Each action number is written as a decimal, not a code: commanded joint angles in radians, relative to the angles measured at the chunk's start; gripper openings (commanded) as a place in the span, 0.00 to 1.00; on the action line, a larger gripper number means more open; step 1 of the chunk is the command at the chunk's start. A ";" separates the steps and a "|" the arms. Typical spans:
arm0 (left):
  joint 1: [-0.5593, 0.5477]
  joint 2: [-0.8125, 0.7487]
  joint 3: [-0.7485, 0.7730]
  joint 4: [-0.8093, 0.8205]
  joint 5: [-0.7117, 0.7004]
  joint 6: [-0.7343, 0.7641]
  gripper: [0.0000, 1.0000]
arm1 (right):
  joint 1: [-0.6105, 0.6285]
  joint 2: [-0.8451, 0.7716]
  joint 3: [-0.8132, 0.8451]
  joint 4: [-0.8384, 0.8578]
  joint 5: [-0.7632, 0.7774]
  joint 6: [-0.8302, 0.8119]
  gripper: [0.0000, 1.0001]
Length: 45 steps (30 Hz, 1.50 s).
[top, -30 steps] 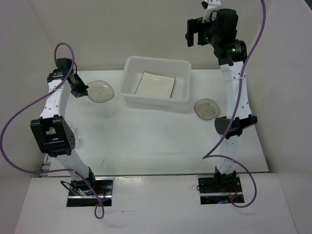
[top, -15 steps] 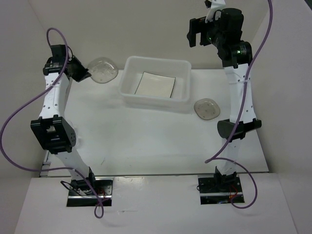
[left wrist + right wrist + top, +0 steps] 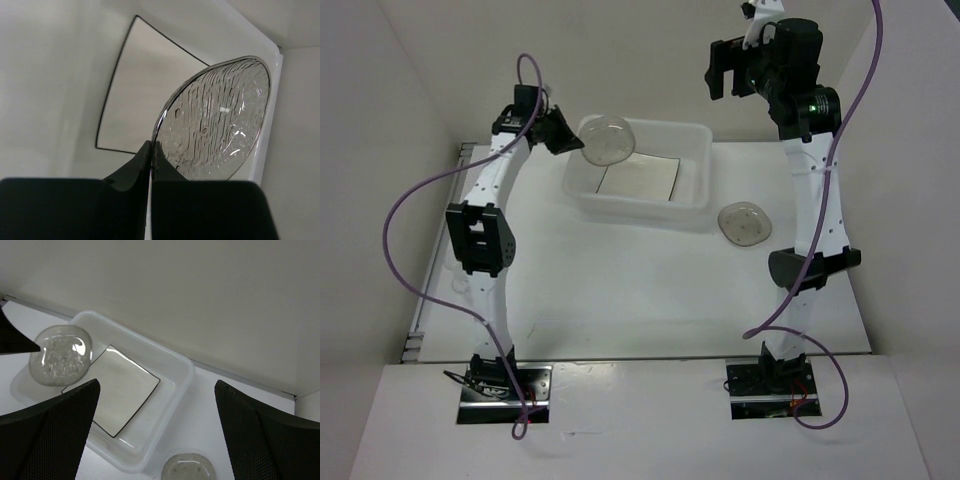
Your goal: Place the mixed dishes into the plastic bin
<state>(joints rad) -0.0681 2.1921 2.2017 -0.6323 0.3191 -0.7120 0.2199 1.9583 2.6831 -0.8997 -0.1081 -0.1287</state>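
Left gripper (image 3: 151, 150): shut tight, pinching the rim of a small round see-through grey dish (image 3: 215, 125).
Held dish: tipped up on its side, in the air over the left end of the big see-through white plastic bin (image 3: 692, 131).
Inside the bin: a flat square white plate with a thin dark rim (image 3: 640, 180) lies on the bottom.
Right gripper (image 3: 717, 68): wide open, holding nothing, high up by the bin's right end.
Other round grey dish (image 3: 743, 222): on the white table (image 3: 620, 290), near the bin's right side, not touching it.

Tilted translucent round dish (image 3: 220, 120), rim pinched by left gripper (image 3: 151, 150), dark-rimmed square white plate (image 3: 140, 95) behind, inside plastic bin (image 3: 235, 35).
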 commanded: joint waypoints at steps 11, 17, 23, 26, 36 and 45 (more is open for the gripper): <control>-0.183 0.562 0.918 -0.300 -0.023 -0.006 0.00 | 0.009 -0.120 -0.091 0.007 0.033 -0.028 1.00; -0.193 0.653 0.908 -0.345 -0.051 -0.038 0.00 | 0.009 -0.139 -0.109 0.016 0.053 -0.048 1.00; -0.193 0.695 0.935 -0.406 -0.140 -0.029 0.00 | 0.009 -0.160 -0.140 0.016 0.073 -0.057 1.00; -0.193 0.704 0.935 -0.406 -0.166 -0.029 0.00 | 0.009 -0.160 -0.149 0.016 0.082 -0.066 1.00; -0.183 0.703 0.935 -0.406 -0.190 -0.020 0.36 | 0.009 -0.170 -0.178 0.016 0.082 -0.066 1.00; -0.183 0.556 0.935 -0.449 -0.385 0.015 0.58 | -0.031 -0.318 -0.523 0.062 0.101 0.049 1.00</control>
<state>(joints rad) -0.2577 2.8872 3.0985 -1.0565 0.0620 -0.7292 0.2119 1.7454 2.2787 -0.8764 -0.0208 -0.1585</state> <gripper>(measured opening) 0.577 0.999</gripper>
